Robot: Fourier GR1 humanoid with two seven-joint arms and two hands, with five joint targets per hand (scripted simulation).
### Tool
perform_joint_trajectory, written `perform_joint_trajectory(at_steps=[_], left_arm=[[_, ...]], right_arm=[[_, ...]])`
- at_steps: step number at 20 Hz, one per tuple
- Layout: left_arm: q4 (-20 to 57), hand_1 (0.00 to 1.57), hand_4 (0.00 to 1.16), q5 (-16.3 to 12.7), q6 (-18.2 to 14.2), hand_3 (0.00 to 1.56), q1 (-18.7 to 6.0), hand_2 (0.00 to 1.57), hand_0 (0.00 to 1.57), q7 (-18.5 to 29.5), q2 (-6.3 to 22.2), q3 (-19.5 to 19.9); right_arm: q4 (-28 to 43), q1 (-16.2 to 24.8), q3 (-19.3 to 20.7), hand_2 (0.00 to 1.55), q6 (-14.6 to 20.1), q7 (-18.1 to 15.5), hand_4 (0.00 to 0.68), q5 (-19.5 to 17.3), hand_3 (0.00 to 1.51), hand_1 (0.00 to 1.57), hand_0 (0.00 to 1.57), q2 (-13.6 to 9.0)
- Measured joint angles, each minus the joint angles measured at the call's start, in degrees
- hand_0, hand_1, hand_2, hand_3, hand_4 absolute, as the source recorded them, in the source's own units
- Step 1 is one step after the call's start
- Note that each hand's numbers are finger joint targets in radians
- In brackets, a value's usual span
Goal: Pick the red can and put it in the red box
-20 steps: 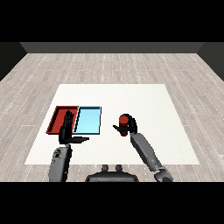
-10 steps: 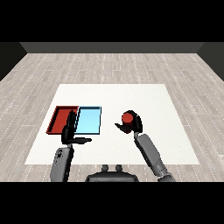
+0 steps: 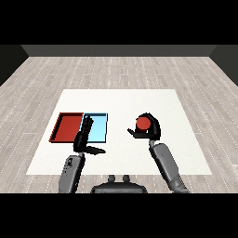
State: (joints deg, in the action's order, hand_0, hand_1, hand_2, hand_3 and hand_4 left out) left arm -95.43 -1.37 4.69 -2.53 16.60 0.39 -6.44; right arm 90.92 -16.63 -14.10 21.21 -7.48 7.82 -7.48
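Curling round the red can (image 3: 142,123), right hand (image 3: 152,131) with fingers arched over the can's far side and thumb reaching out toward the left at its near side — clamped on it, can seen from above as a red disc. Held right of the table's (image 3: 186,153) middle, well apart from both trays and clearly to the right of them; whether lifted or resting on the white surface cannot be told from the head view. Rising from the lower right corner, grey right forearm (image 3: 166,165), angled up and slightly left toward the can. Lying side by side at the left half of the table, red tray (image 3: 68,127) on the outside and light blue tray (image 3: 98,128) just beside it, edges touching or nearly so. Standing upright at the near edge of the two trays, left hand (image 3: 83,139) — fingers straight and close together, pointing away across the table, tips over the light blue tray, just right of the seam between red and blue; thumb stuck out sideways to the right, low over the white surface in front of the blue tray. Holding nothing. Coming in from the lower left, grey left forearm (image 3: 70,173), almost vertical in the view. Surrounding the table, pale plank floor (image 3: 121,69), running back to a dark wall.
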Motion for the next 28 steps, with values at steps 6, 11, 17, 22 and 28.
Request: perform_joint_trajectory(at_steps=[6,11,17,22,28], left_arm=[[-1.9,0.00,0.00,0.2,-2.0,0.00,-1.7,0.00,0.00,-4.3,-0.3,-4.0],[-1.0,0.00,0.00,0.5,-3.3,0.00,-3.6,0.00,0.00,-6.4,-0.4,-7.5],[2.7,0.00,0.00,-1.9,-5.7,0.00,-6.4,0.00,0.00,-6.3,-0.4,-11.3],[7.5,0.00,0.00,-3.3,-9.7,0.00,-9.9,0.00,0.00,-6.8,-0.4,-14.8],[12.5,0.00,0.00,-6.6,-11.9,0.00,-12.2,0.00,0.00,-6.4,-0.4,-18.2]], right_arm=[[-0.1,-3.6,-0.6,1.46,1.8,1.6,0.637,-4.0,1.40,1.57,1.57,4.5],[0.0,-5.7,-1.4,1.48,3.5,1.6,0.655,-6.2,1.42,1.57,1.57,6.5],[0.0,-6.0,-2.2,1.48,4.0,-0.3,0.647,-6.5,1.42,1.57,1.57,7.1],[-2.4,-7.8,-2.8,1.48,4.7,-2.1,0.655,-5.8,1.42,1.57,1.57,7.1],[0.3,-6.7,-4.7,1.48,5.1,-0.2,0.655,-7.3,1.42,1.57,1.57,7.2]])
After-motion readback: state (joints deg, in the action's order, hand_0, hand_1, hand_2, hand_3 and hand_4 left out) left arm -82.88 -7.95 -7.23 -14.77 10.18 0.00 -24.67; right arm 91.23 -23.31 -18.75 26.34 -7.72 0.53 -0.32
